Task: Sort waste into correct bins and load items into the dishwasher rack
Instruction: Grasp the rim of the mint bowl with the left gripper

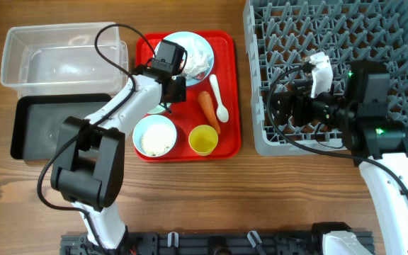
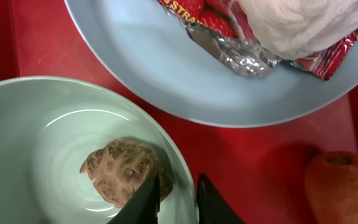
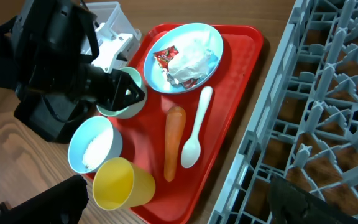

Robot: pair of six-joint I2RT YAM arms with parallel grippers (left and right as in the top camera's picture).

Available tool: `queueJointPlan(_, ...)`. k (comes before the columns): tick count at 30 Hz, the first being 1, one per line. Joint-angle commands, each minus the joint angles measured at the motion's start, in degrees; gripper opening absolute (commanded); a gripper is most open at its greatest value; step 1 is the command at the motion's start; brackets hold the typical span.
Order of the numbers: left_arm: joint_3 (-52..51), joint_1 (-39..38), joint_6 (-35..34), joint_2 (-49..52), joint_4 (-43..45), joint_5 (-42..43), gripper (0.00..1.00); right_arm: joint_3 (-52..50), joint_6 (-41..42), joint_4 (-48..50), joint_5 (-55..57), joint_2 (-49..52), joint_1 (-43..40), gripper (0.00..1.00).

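Far left of desk (image 1: 225, 205): clear tub (image 1: 48, 64) behind, black tray (image 1: 48, 131) in front. Both lie left of the red serving tray (image 1: 227, 71).

Left pincer (image 2: 178, 199): over the serving tray's left side, at the mint bowl (image 2: 55, 137).
- The bowl sits on the tray between the blue plate (image 2: 166, 62) and the rice bowl (image 1: 154, 136).
- Fingers are drawn narrow and straddle the bowl's rim. One tip is inside the bowl, the other outside over red tray.
- Cannot tell whether the pads bite the rim or only flank it.
- Brown lump (image 2: 120, 168) lies in the bowl's well, right against the inner finger, on its left in the wrist view. It is beside that finger, not between the two.

Judgement: this is a rim grip on the bowl, not a pick of the lump. The left arm is much the nearer one, and the bins lie on its side.

Carrot (image 1: 208, 108): mid-tray, long axis running front to back, clear of the pincer.

Right pincer (image 3: 176, 199): spread wide, holding nothing, over the near-left part of the dishwasher rack (image 1: 374, 28), facing the tray.
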Motion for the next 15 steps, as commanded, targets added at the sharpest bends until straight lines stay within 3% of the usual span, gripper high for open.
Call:
queueJointPlan(1,0.9,-0.3,-0.7,0.9,-1.0,-1.4,0.17,1.1,0.0,0.2,0.3,0.3,0.2,0.95)
queueJointPlan(9,0.9,-0.3,-0.7,0.9,-1.2,-1.4,0.04,1.1,0.0,0.4,0.4,0.3,0.2,0.95)
queueJointPlan(15,0.9,-0.3,-0.7,0.9,-1.0,-1.4,0.04,1.1,0.0,0.4,0.5,0.3,0.2,0.95)
